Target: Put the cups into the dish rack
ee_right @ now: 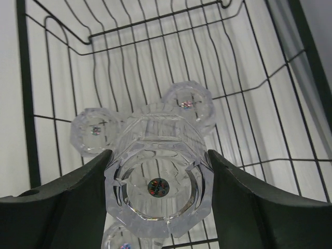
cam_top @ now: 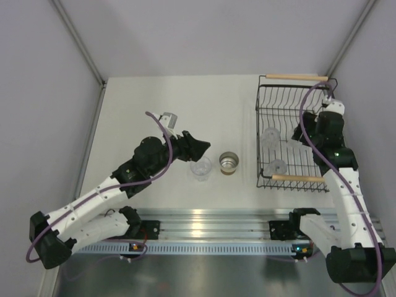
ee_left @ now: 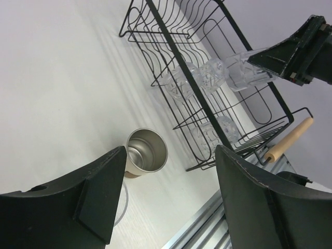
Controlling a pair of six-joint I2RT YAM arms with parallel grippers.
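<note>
three clear tumblers (ee_right: 189, 104) sit inside the dish rack (cam_top: 284, 99) along the worktop's (cam_top: 154, 105) right edge, where the right end effector (ee_right: 158, 155) pinches a fourth tumbler (ee_right: 158, 189). the left end effector (cam_top: 203, 148), spread, hangs over a fifth tumbler (cam_top: 200, 167) beside the silver cup (cam_top: 229, 163), toward the near edge.

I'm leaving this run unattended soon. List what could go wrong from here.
1. The right gripper holds a clear tumbler over the dish rack, directly above cups already inside. Released there, it may land on them and tip.
2. The open left gripper hovers by the clear cup on the table, with the silver cup close beside. A descending finger could strike either cup.
</note>
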